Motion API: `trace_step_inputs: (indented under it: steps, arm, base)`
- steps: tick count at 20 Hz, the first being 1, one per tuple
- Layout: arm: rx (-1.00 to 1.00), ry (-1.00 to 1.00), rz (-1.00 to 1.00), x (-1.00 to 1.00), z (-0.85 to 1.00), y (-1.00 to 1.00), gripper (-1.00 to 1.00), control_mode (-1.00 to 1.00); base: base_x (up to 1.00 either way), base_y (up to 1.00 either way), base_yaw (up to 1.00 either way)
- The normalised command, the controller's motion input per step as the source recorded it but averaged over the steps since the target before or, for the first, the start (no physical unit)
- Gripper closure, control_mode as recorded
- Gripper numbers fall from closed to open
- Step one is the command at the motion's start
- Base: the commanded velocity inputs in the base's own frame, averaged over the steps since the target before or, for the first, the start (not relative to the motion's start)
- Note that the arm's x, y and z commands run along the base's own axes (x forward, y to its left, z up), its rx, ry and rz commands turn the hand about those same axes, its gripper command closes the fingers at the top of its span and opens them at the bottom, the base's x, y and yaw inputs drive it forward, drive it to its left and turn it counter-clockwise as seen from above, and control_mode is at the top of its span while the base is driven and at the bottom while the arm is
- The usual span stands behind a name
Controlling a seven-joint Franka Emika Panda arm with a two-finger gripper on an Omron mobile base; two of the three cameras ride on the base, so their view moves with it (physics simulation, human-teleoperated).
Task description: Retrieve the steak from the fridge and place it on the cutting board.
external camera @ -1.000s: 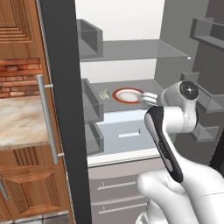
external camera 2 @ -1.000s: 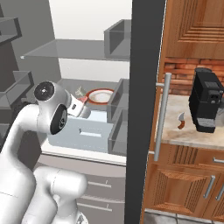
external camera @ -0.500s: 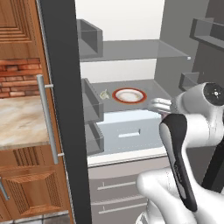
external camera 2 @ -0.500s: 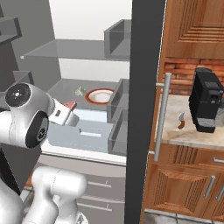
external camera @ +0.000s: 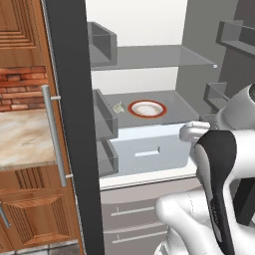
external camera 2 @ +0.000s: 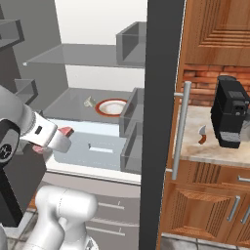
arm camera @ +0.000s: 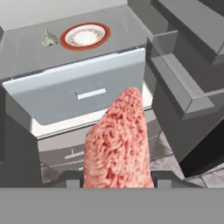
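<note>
The steak (arm camera: pixel 118 140), a pinkish-red slab with paler streaks, stands upright between my gripper's (arm camera: pixel 117 177) two dark fingertips in the hand view. In the right base view my gripper (external camera 2: pixel 61 139) hangs in front of the open fridge (external camera 2: pixel 73 56), and a pink edge of the steak (external camera 2: pixel 65 131) shows at its tip. The gripper is shut on the steak, just outside the fridge's pale drawer (arm camera: pixel 74 94). The cutting board is out of view.
A red-rimmed white plate (external camera: pixel 146 108) and a small beige lump (external camera: pixel 118 107) lie on the middle fridge shelf. Grey door bins (arm camera: pixel 183 87) stand to the right of the hand. A black coffee machine (external camera 2: pixel 230 118) sits on the marbled counter (external camera 2: pixel 210 146) beyond the dark fridge door (external camera 2: pixel 158 122).
The hand has pulled back from the plate shelf toward the robot and lower, carrying the steak out of the fridge. The plate and lump have not moved.
</note>
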Motion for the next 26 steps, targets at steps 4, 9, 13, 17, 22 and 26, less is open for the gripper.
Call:
trace_step_inputs:
  steps: [4,9,13,17,22,26]
  arm:
    - [-0.01,0.13,0.16,-0.52,0.01,0.0,1.0,-1.0]
    - [0.0,0.02,0.2,-0.17,0.01,0.0,1.0,-1.0]
    - [0.0,0.01,0.1,-0.17,0.0,0.09,1.0,-1.0]
    - [0.0,0.0,0.01,-0.07,0.0,0.15,1.0,-1.0]
    - [0.0,0.0,0.0,-0.03,0.0,0.16,1.0,-1.0]
    - [-0.02,0.0,0.0,0.0,0.0,0.15,1.0,1.0]
  base:
    - [0.0,0.0,0.0]
    - [0.0,0.0,0.0]
    - [0.0,0.0,0.0]
    - [0.0,0.0,0.0]
    - [0.0,0.0,0.0]
    - [0.0,0.0,0.0]
